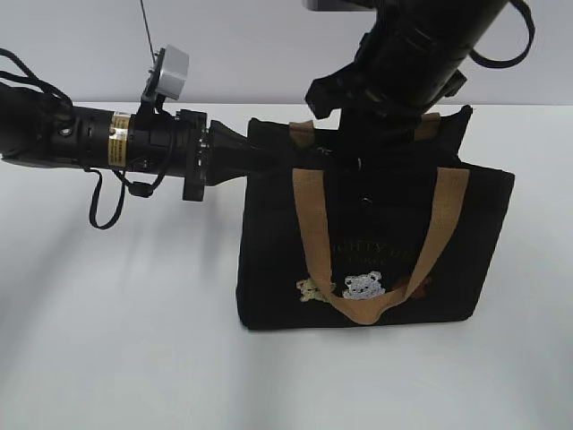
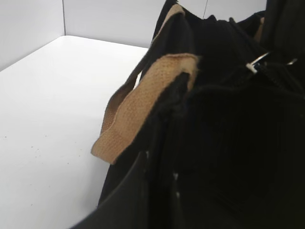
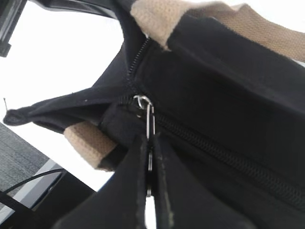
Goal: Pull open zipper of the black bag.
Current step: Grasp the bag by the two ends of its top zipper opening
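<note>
black bag (image 1: 376, 251) upright on white worktop (image 1: 125, 340), right gripper (image 3: 150, 164) clenched on silvery zipper (image 3: 148, 117) pull at top edge, left gripper (image 1: 269, 166) apparently pinching bag's end fabric, tan handles (image 1: 313, 233) draped

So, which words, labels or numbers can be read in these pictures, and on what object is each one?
"IGHTY": partly readable faint lettering on the front of the black bag, above the bear patches; the rest is hidden by the handle or too faint.
Yellow label on the left arm: print too small to read.
No other text is visible.
</note>
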